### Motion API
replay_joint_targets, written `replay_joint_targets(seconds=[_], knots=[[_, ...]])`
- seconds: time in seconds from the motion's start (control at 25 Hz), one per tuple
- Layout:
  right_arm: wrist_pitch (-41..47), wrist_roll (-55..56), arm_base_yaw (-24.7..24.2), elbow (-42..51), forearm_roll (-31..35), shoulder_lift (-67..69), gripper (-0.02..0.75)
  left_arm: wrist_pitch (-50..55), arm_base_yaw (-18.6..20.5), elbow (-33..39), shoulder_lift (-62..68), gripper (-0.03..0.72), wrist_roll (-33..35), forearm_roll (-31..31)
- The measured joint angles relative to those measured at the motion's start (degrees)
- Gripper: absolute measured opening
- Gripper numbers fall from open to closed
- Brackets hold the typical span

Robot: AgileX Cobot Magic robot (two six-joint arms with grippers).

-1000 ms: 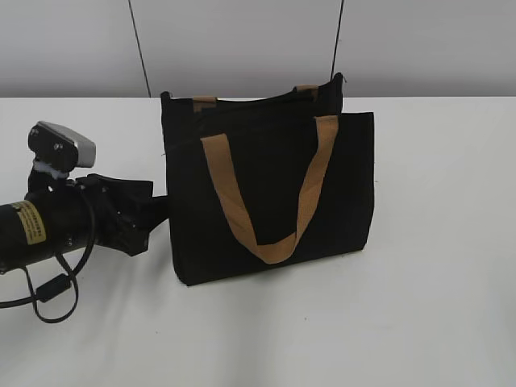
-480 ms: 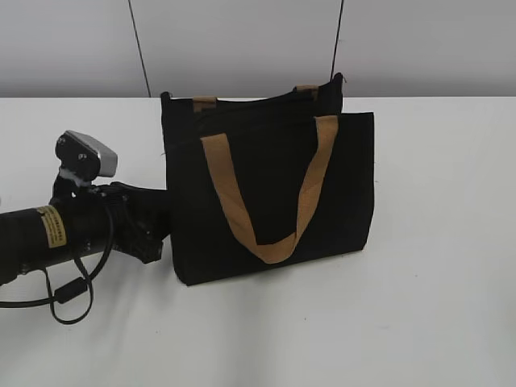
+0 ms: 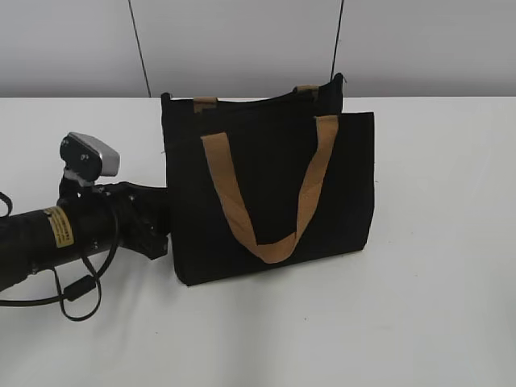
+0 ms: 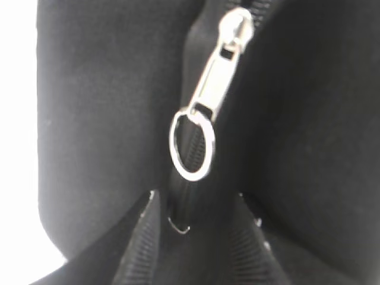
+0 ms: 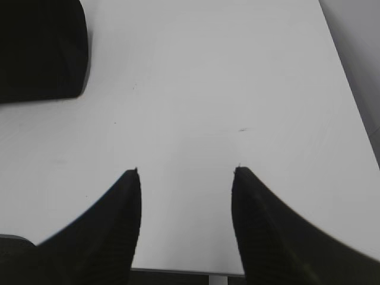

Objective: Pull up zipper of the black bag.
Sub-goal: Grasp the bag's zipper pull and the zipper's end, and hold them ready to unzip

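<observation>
1. Jaws of the left gripper [image 4: 199, 205] stand parted, their two dark tips flanking the zipper tape just below the ring pull without closing on it; the right gripper [image 5: 185, 178] also has its jaws apart, holding nothing, over bare white surface [image 5: 208, 89].
2. The small silver metal zipper slider with its round ring pull [image 4: 205, 107] sits on black tape running down the left end of the rectangular black fabric bag [image 3: 270, 193], which stands upright mid-surface.
3. Handling, as a judgement: the slider is light, hard and smooth, so the tips may slip off it. The ring hangs loose and will swing. The best hold is probably the flat pull tab just above the ring, or the ring itself pinched across.
4. The bag is soft cloth and likely light; it may fold or slide when the slider is drawn, since nothing braces it now.
5. Around it: the tan-brown webbing strap handle [image 3: 270, 201] hangs down the front face, clear of the zipper. A second handle's ends show at the rear edge.
6. Nothing blocks the left gripper's reach; the right one is well apart, with only a bag corner in its view.
</observation>
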Motion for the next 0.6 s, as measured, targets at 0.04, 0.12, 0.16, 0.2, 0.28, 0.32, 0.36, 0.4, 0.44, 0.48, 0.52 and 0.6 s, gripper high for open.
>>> replay_joint_targets(seconds=[0.04, 0.12, 0.16, 0.2, 0.28, 0.32, 0.36, 0.4, 0.44, 0.48, 0.52, 0.6], knots=[[0.0, 0.0, 0.0, 0.0, 0.0, 0.0, 0.390, 0.0, 0.0, -0.1, 0.1, 0.292, 0.0, 0.0], [0.0, 0.0, 0.0, 0.0, 0.0, 0.0, 0.390, -0.2, 0.0, -0.4, 0.1, 0.275, 0.0, -0.4], [0.0, 0.0, 0.0, 0.0, 0.0, 0.0, 0.390, -0.2, 0.0, -0.4, 0.1, 0.258, 0.0, -0.7], [0.0, 0.0, 0.0, 0.0, 0.0, 0.0, 0.390, -0.1, 0.0, -0.4, 0.1, 0.232, 0.0, -1.0], [0.0, 0.0, 0.0, 0.0, 0.0, 0.0, 0.390, 0.0, 0.0, -0.4, 0.1, 0.164, 0.0, -1.2], [0.0, 0.0, 0.0, 0.0, 0.0, 0.0, 0.390, 0.0, 0.0, -0.4, 0.1, 0.114, 0.0, -1.3], [0.0, 0.0, 0.0, 0.0, 0.0, 0.0, 0.390, 0.1, 0.0, -0.4, 0.1, 0.059, 0.0, -1.4], [0.0, 0.0, 0.0, 0.0, 0.0, 0.0, 0.390, 0.1, 0.0, -0.4, 0.1, 0.027, 0.0, -1.5], [0.0, 0.0, 0.0, 0.0, 0.0, 0.0, 0.390, 0.1, 0.0, -0.4, 0.1, 0.006, 0.0, -1.5], [0.0, 0.0, 0.0, 0.0, 0.0, 0.0, 0.390, 0.1, 0.0, -0.4, 0.1, -0.003, 0.0, -1.6], [0.0, 0.0, 0.0, 0.0, 0.0, 0.0, 0.390, 0.1, 0.0, -0.4, -0.1, -0.006, -0.1, -1.6], [0.0, 0.0, 0.0, 0.0, 0.0, 0.0, 0.390, 1.2, 0.0, -0.1, -1.2, -0.006, -0.1, -1.7]])
